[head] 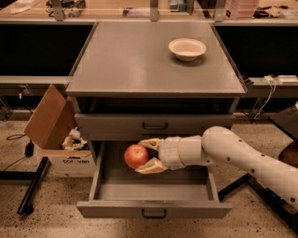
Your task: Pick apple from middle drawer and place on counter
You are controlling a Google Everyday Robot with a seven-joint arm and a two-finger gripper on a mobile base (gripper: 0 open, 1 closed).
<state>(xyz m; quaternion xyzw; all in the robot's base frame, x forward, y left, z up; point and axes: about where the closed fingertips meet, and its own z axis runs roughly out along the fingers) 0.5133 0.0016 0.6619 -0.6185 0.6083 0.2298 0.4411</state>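
The red apple (136, 155) with yellowish patches is held between the pale fingers of my gripper (147, 155), which is shut on it. The apple hangs above the floor of the open middle drawer (153, 190), near its back left and just under the closed drawer above. My white arm reaches in from the right. The grey counter (139, 60) tops the cabinet above.
An off-white bowl (187, 49) sits at the counter's back right. An open cardboard box (58, 139) with clutter stands on the floor left of the cabinet. A pale wooden workbench (93, 9) runs behind. A dark stand leg lies at lower left.
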